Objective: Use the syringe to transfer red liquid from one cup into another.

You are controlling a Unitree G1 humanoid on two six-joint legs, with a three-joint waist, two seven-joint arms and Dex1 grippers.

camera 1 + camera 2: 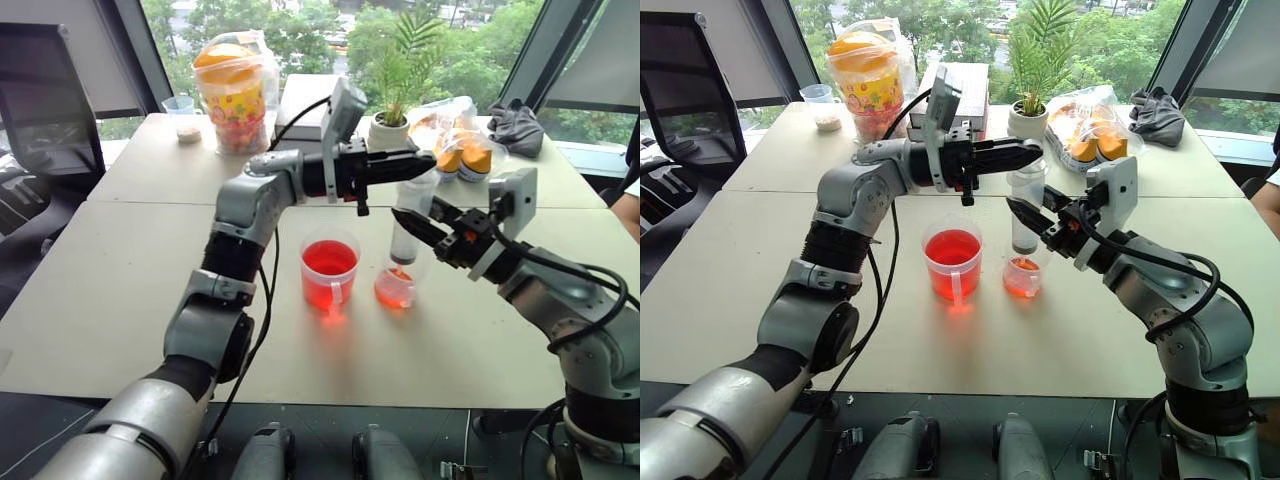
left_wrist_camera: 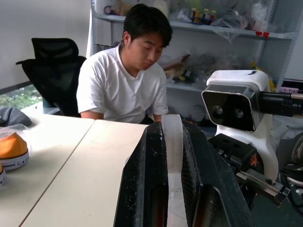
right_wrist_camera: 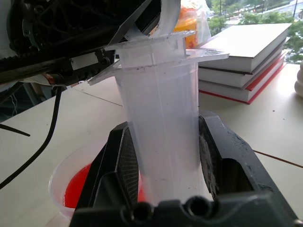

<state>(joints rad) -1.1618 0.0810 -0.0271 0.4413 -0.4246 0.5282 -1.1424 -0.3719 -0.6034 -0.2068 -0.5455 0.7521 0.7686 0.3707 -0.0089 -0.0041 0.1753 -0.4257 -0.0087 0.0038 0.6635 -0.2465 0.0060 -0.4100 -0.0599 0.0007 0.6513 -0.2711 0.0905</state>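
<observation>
Nearest on the white table [image 1: 120, 300]: large clear cup [image 1: 330, 272] w/ small front handle, holding bright red liquid [image 1: 329, 258], roughly half full. Just beside it, twd robot's right: small clear cup [image 1: 396, 288] w/ flared rim, shallow orange-red pool at base. Cups close but apart.

Syringe [image 1: 410, 225] upright over small cup, orange-red tip dipped into it, barrel mostly clear. Right gripper [image 1: 412, 226] clenched on syringe barrel, reaching in from right side; in right wrist view, fingers [image 3: 122, 168] pressed on either side of barrel [image 3: 161, 123], flange above them. Left gripper [image 1: 425, 157] reaching across level from left, clamped on white plunger at syringe top; in left wrist view, white plunger strip [image 2: 173, 156] pinched btwn both fingers.

Farther back: small potted plant [image 1: 398, 95], bag of orange-capped items [image 1: 455, 140], dark cloth [image 1: 516, 127], stack of books [image 1: 958, 90], tall jar of colourful snacks in plastic bag [image 1: 235, 90], small clear cup [image 1: 181, 105] at far left corner. Black chair [image 1: 45, 100] at left edge. Person in white T-shirt [image 2: 125, 80] seated at table's right side, seen in left wrist view.
</observation>
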